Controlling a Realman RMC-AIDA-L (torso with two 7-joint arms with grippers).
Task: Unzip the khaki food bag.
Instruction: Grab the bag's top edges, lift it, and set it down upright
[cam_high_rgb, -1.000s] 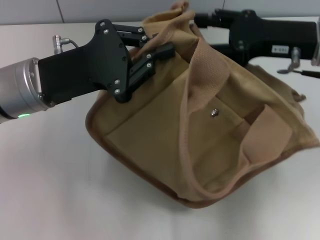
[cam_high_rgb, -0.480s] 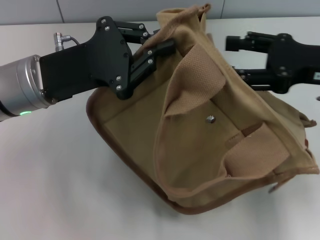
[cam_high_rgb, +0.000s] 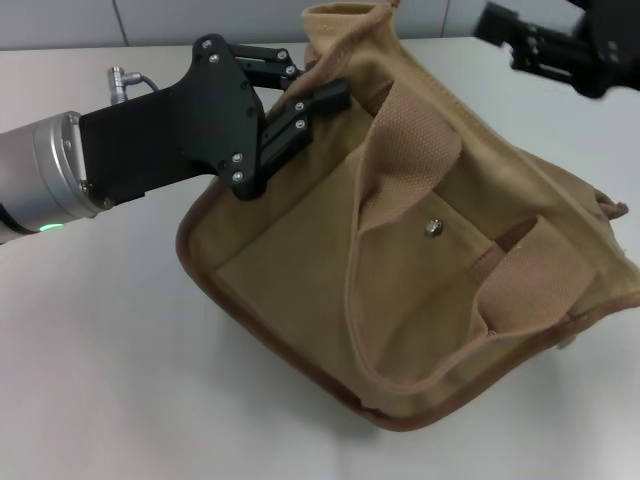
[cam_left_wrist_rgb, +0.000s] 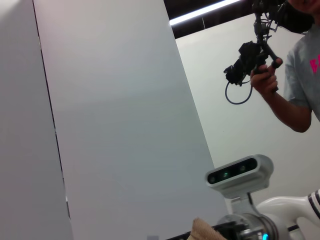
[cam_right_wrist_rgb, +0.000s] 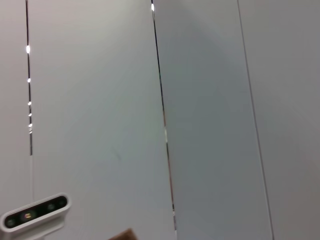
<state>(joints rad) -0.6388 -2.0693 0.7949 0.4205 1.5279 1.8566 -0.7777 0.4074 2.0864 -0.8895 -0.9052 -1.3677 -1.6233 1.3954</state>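
The khaki food bag (cam_high_rgb: 300, 260) lies tilted on the white table (cam_high_rgb: 100, 350), its front pocket and metal snap (cam_high_rgb: 432, 228) facing up. One wide webbing handle (cam_high_rgb: 415, 130) loops over the front. My left gripper (cam_high_rgb: 318, 88) is shut on the bag's raised top edge at the left corner. At the far right corner my right gripper (cam_high_rgb: 522, 45) hangs above the table, open and apart from the bag. The zipper is hidden. A scrap of tan cloth (cam_left_wrist_rgb: 202, 230) shows in the left wrist view.
The bag's right end reaches the head view's right edge. The left wrist view shows a wall panel, the robot's head camera (cam_left_wrist_rgb: 239, 172) and a person (cam_left_wrist_rgb: 300, 75) holding a camera rig. The right wrist view shows wall panels, the robot's head camera and a bit of tan cloth.
My right gripper has risen from beside the bag's right end to the far right corner. The bag's front has settled lower and rightward. My left gripper has kept its hold in place.
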